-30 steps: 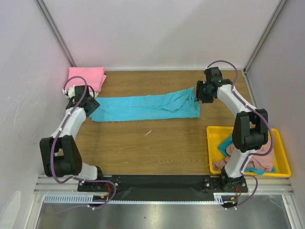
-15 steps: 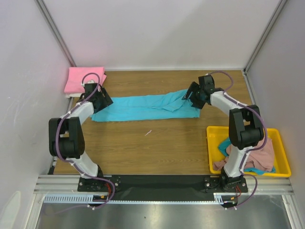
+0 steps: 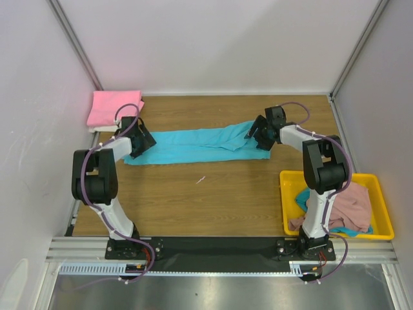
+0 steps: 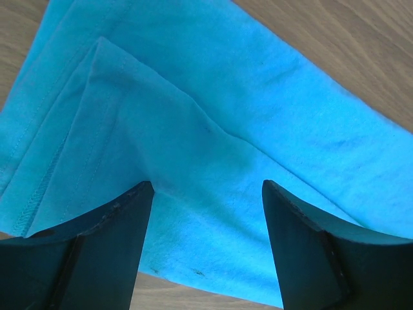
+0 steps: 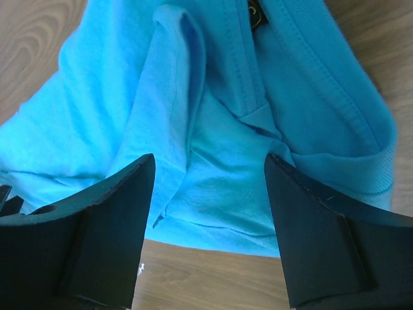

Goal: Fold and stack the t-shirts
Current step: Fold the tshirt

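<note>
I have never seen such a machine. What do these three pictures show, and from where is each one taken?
It is a robot with two arms bolted at the near edge of a wooden table. The wide picture looks down from above. The two close pictures come from a camera on each wrist, so the dark shapes there are the fingers. The left gripper and the right gripper are both open, one at each end of a long turquoise t-shirt, holding nothing. A folded pink t-shirt lies at the far left corner. A yellow tray on the right holds more crumpled shirts.
</note>
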Controlling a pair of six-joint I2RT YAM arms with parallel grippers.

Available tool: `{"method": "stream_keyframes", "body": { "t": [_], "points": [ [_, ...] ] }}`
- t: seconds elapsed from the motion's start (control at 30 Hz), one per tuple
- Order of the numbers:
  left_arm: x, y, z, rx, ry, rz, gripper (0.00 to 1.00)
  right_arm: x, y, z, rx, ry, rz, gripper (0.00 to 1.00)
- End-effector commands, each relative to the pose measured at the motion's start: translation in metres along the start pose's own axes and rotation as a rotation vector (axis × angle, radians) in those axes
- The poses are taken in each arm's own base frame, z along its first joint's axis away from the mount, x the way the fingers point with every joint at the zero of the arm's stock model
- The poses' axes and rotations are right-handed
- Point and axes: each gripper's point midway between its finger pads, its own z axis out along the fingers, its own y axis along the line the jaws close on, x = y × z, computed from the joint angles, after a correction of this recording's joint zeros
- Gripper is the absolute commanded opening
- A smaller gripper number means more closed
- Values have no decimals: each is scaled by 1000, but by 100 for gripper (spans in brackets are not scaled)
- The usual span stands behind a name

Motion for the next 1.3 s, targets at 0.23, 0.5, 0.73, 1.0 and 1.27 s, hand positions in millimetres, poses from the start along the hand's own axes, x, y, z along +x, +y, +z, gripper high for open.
{"method": "stream_keyframes", "body": {
  "t": [0.23,0.5,0.73,1.0,1.27],
  "points": [
    [67,23,-30,-223,143,33,74,-15,-34,30,88,-6,-40,73],
    [147,29,-82,-235,246,37,74,-35,-39,44,110,-43,-100,73],
    [215,34,-123,-167,335,52,74,-55,-18,70,70,-42,-183,73],
    [301,-14,-163,-25,461,194,73,-55,27,119,-7,-8,-265,73],
    [352,-61,-195,102,556,475,73,-37,88,156,-124,11,-293,71]
  ]
}}
